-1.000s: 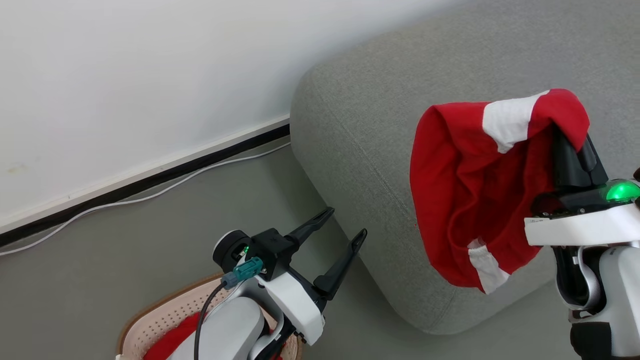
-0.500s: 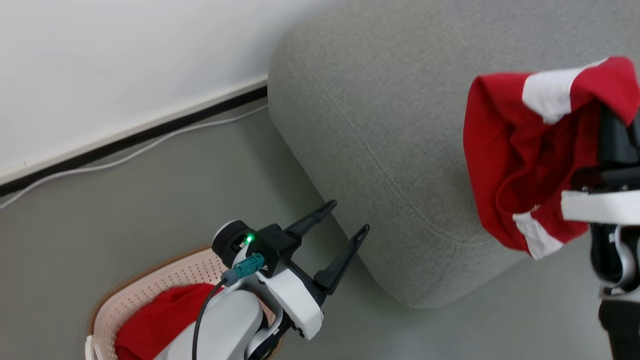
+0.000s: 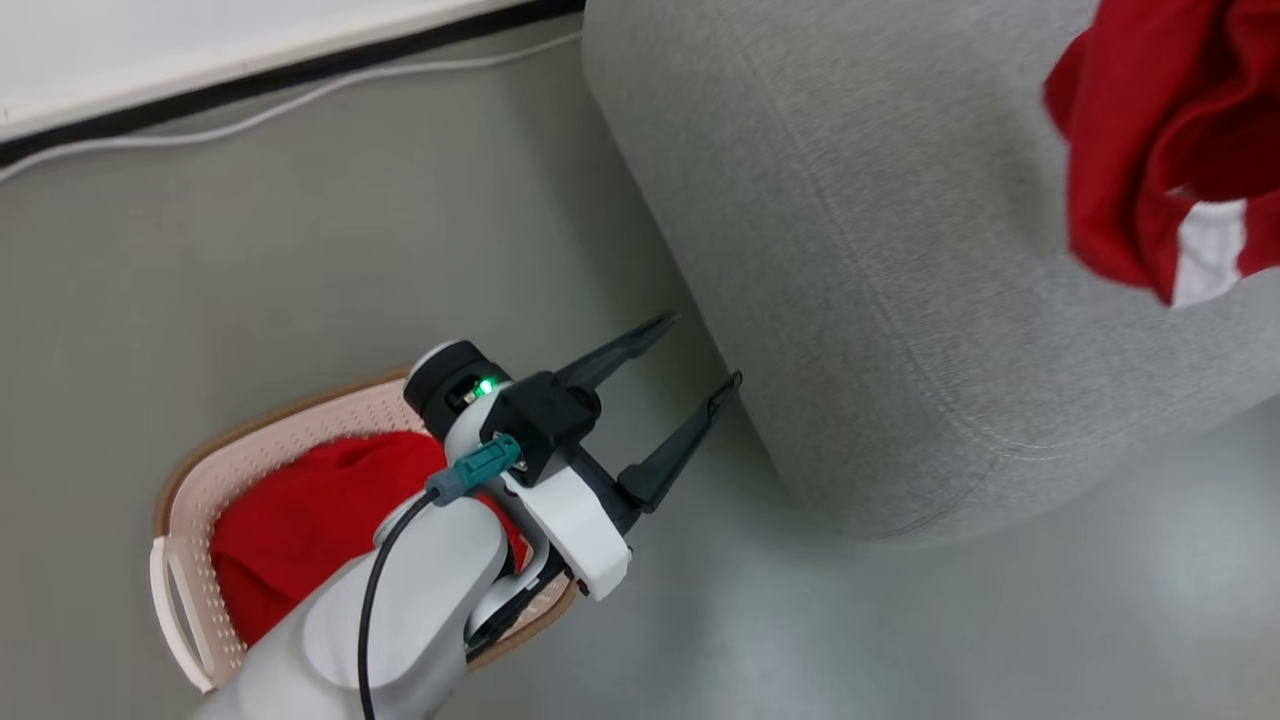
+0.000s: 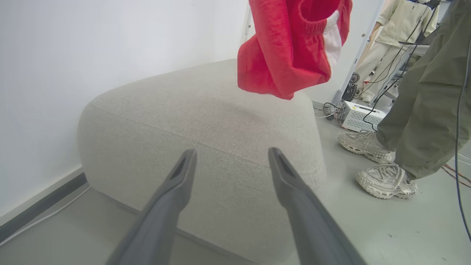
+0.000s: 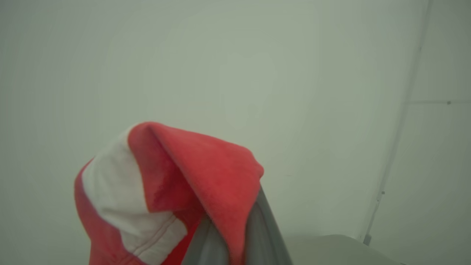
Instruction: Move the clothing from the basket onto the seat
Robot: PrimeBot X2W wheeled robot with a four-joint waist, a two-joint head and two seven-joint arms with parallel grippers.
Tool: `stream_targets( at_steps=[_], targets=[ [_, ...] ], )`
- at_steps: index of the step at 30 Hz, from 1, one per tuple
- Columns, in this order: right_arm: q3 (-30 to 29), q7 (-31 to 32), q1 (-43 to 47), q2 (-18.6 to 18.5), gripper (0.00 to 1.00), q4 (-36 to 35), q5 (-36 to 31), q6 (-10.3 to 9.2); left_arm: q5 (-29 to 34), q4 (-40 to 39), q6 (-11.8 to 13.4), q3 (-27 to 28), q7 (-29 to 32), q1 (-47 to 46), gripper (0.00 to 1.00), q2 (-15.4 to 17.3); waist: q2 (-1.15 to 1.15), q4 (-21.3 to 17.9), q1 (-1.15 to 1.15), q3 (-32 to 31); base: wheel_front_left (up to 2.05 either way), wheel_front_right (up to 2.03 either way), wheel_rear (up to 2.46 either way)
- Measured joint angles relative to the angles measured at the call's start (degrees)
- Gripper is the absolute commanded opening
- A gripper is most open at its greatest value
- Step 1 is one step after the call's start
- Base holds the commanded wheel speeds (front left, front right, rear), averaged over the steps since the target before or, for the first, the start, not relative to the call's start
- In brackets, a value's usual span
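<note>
My right gripper point(image 5: 232, 241) is shut on a red garment point(image 5: 206, 165) with a white band, draped over its grey fingers point(image 5: 263, 228). That garment point(image 3: 1130, 170) hangs in the air above the light grey seat point(image 3: 900, 250), as the left wrist view also shows: garment point(image 4: 287, 55) over seat point(image 4: 202, 110). My left gripper point(image 3: 702, 350) is open and holds nothing, near the seat's corner. Below its arm, the cream basket point(image 3: 280, 425) stands on the floor with a second red garment point(image 3: 300, 510) inside. The open left gripper point(image 4: 232, 152) points at the seat's side.
A person's legs point(image 4: 423, 92) in olive trousers and pale shoes point(image 4: 382, 180) stand close to the seat's right side. Behind are a white box point(image 4: 358, 116) with cables and another person point(image 4: 397, 29). A white cable point(image 3: 300, 95) runs along the wall's black skirting.
The head camera has tilted down and turned, so the basket shows more fully. The held red garment has shifted to the view's upper right, over the seat. My left gripper stays open.
</note>
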Motion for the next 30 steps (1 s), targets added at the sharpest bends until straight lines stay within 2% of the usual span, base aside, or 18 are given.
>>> stream_targets(
  at_steps=[5, 10, 15, 21, 27, 30],
  targets=[
    [-2.42, 0.00, -5.13, -1.44, 0.00, 3.76, -2.13, 0.00, 0.00, -0.36, 0.00, -0.81, 0.00, -2.05, 1.00, 0.85, 0.00, 1.87, 0.00, 3.12, 0.00, 0.00, 0.00],
    [-6.67, 0.00, -13.29, -4.03, 0.00, 10.62, -6.49, 0.01, -0.01, -0.68, 0.00, -1.72, -0.01, -3.48, 1.00, 1.47, 0.00, 4.42, 0.00, 6.94, 0.00, 0.00, 0.00],
    [-14.78, -0.01, -19.65, -5.05, 0.00, 16.55, -10.35, 0.01, -0.07, -1.00, 0.00, -2.68, 0.00, -4.47, 1.00, 2.29, 0.00, 6.65, 0.00, 9.64, 0.00, 0.00, 0.00],
    [-28.50, -0.02, -24.29, -3.98, 0.00, 22.82, -16.67, 0.01, -0.11, -1.13, 0.00, -3.24, -0.01, -4.50, 1.00, 2.55, 0.00, 10.10, 0.00, 11.83, 0.00, 0.00, 0.00],
    [-34.08, -0.01, -25.66, -0.68, 0.00, 29.11, -21.38, 0.03, -0.58, -1.13, 0.01, -2.81, -0.01, -4.49, 1.00, 2.57, 0.00, 13.16, 0.00, 13.39, 0.00, 0.00, 0.00],
    [-36.40, 0.01, -25.68, -0.66, 0.00, 34.11, -22.49, 0.03, -0.58, -1.13, 0.00, -2.86, -0.01, -4.49, 1.00, 2.57, 0.00, 13.96, 0.00, 14.11, 0.00, 0.00, 0.00]
  ],
)
